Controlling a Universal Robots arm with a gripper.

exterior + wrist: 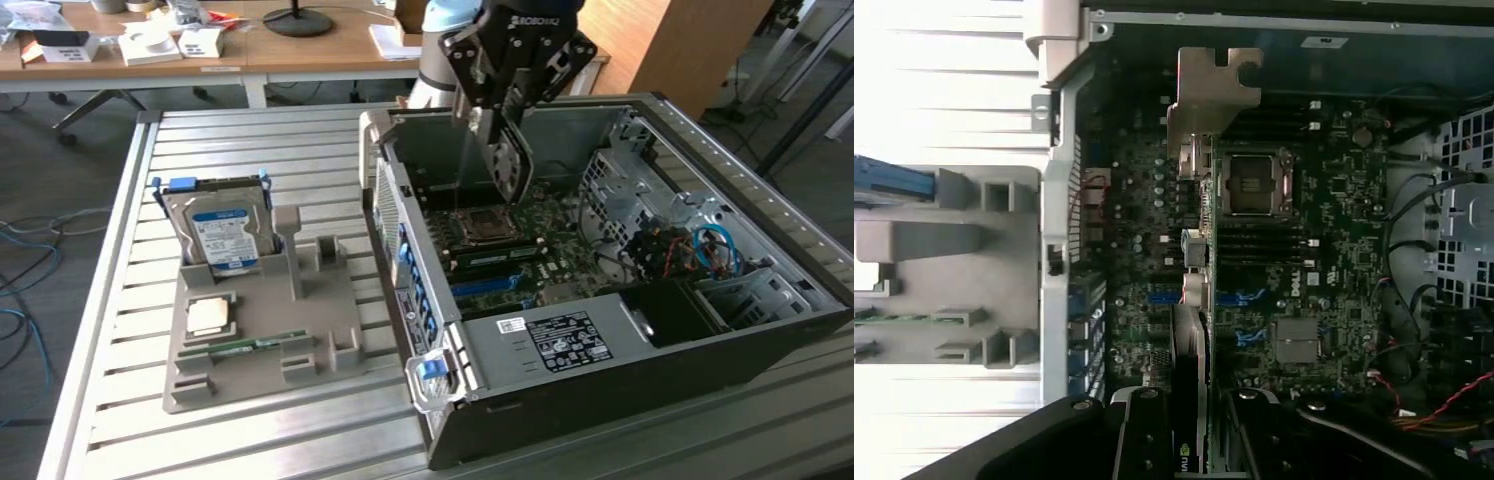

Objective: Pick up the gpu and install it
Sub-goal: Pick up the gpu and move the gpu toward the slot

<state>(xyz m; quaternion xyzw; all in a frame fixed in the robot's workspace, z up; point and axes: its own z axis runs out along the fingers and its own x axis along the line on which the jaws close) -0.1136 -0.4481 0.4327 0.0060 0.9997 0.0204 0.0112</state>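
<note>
The gpu [510, 168] is a thin black card that hangs edge-down from my gripper [507, 112], which is shut on its upper edge. It hovers over the motherboard [534, 235] inside the open computer case [747, 330], above the CPU socket area and apart from the board. In the wrist view the gpu [1192, 310] appears edge-on between the two black fingers [1142, 440], with its pale metal bracket [1210, 92] at the far end, near the case's rear wall.
A grey parts holder [254, 350] lies at the exterior view's left on the slatted metal table [227, 140], carrying a silver hard drive [220, 232], a small chip [208, 316] and a green memory stick [240, 347]. Cables [694, 250] crowd the case's right side.
</note>
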